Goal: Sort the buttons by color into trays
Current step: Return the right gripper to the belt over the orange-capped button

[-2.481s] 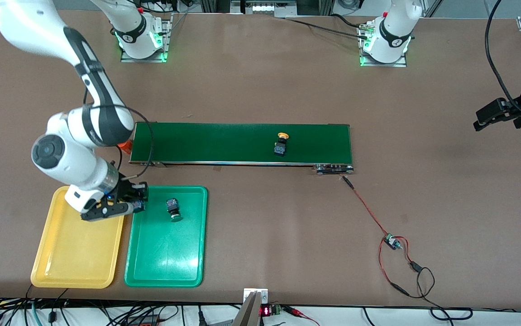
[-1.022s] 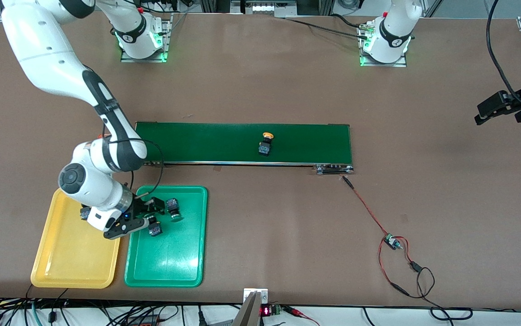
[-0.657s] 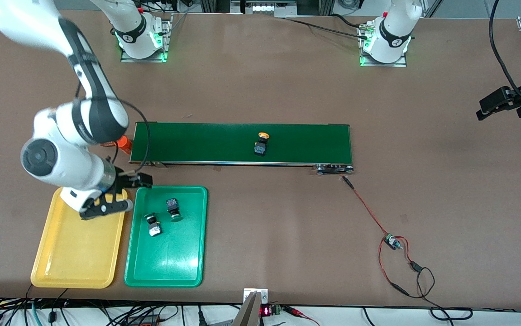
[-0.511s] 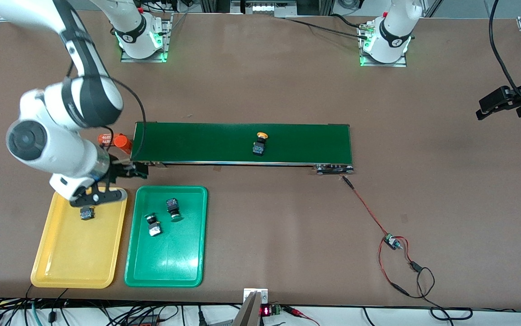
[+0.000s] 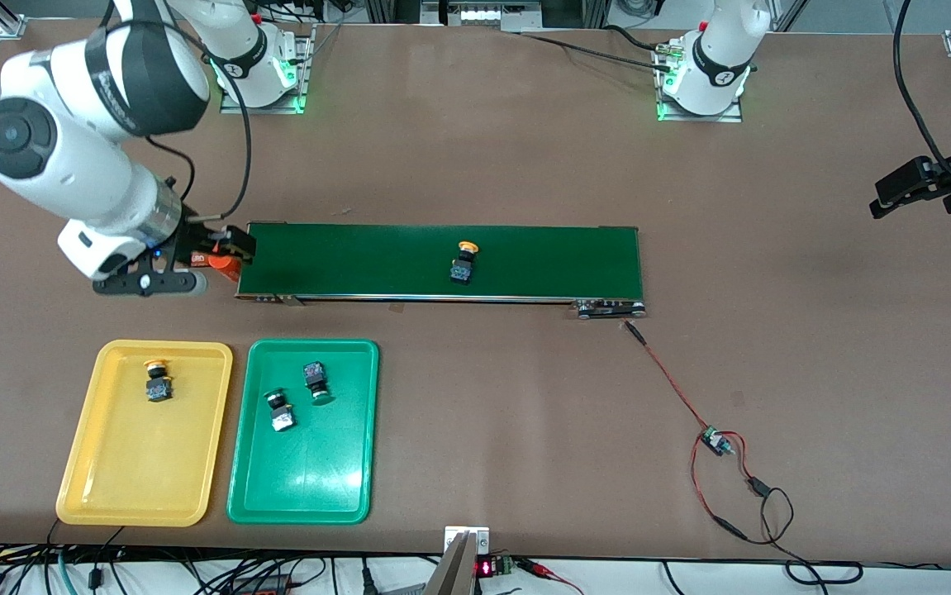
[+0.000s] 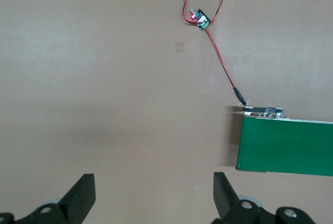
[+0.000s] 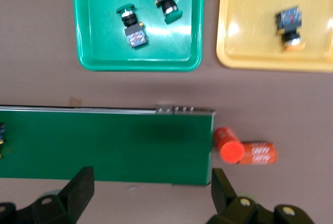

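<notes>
Both grippers wide open and empty, three buttons already in trays.

The right gripper hangs, jaws spread with nothing between them, over the orange cylinders at the conveyor belt's end toward the right arm. The left gripper waits over bare table at the left arm's end, equally wide. On the belt rides a yellow-capped button (lying tipped, cap toward the bases). Nearer the front camera, the yellow tray holds one yellow button, and the green tray beside it holds two green buttons, close together but apart.
</notes>
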Controlling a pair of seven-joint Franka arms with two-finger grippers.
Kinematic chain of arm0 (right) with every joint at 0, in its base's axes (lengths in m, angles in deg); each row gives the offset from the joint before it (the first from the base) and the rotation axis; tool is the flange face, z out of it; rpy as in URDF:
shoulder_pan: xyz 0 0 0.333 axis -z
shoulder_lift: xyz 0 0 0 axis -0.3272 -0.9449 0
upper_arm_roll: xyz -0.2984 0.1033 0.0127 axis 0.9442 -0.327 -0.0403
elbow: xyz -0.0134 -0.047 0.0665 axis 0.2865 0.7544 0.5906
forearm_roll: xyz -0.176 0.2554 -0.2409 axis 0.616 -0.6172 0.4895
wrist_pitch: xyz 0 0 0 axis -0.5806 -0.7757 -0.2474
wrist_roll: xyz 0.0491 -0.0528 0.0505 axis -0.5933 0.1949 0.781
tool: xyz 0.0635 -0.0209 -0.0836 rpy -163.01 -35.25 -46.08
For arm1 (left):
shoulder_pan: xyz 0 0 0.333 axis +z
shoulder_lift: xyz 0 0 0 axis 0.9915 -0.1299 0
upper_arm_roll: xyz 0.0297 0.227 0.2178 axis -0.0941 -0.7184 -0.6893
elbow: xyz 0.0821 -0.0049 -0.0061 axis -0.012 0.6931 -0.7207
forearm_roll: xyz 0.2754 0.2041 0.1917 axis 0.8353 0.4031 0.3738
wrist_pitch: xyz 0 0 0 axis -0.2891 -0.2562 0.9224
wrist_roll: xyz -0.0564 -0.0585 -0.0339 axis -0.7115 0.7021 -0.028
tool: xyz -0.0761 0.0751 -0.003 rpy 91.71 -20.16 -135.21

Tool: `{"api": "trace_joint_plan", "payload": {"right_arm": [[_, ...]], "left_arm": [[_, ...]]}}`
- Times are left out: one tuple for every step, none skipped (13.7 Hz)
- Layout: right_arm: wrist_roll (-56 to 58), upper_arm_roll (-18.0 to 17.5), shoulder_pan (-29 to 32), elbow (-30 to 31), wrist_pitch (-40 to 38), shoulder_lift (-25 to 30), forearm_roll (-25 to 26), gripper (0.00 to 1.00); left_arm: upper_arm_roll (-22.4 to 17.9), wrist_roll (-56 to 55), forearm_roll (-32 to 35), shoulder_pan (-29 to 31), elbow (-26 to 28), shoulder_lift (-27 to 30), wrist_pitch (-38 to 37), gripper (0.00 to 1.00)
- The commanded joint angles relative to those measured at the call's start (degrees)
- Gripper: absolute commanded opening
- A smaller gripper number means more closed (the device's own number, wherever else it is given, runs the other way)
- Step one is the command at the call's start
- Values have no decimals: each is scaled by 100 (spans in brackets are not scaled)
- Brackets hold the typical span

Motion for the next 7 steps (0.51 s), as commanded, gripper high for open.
{"api": "trace_joint_plan", "payload": {"right_arm": [[-667,16,-202,684,307,551,-187,100],[-677,7,-221,1016,656,735,-187,100],[-694,-19,-264,1463,1156,963,-187,100],[-773,-46,-291,1798,1492,1131,-195,100],[-904,-124,-291,2089,1808,1245,-195,100],[-1149,-264,-282,2353,2142,1351,-195,100],[-1421,-414,-282,2512,2250,1387,-195,100]], "left_arm": [[-33,93,-118,-4,-77,28,-99,100],[-33,93,-109,5,-77,28,-98,100],[-41,93,-109,5,-77,28,-98,100],[-50,93,-109,5,-77,19,-90,100],[-50,93,-109,5,-77,19,-72,100],[-33,93,-109,-4,-77,19,-72,100],[-33,93,-101,-4,-77,19,-72,100]]}}
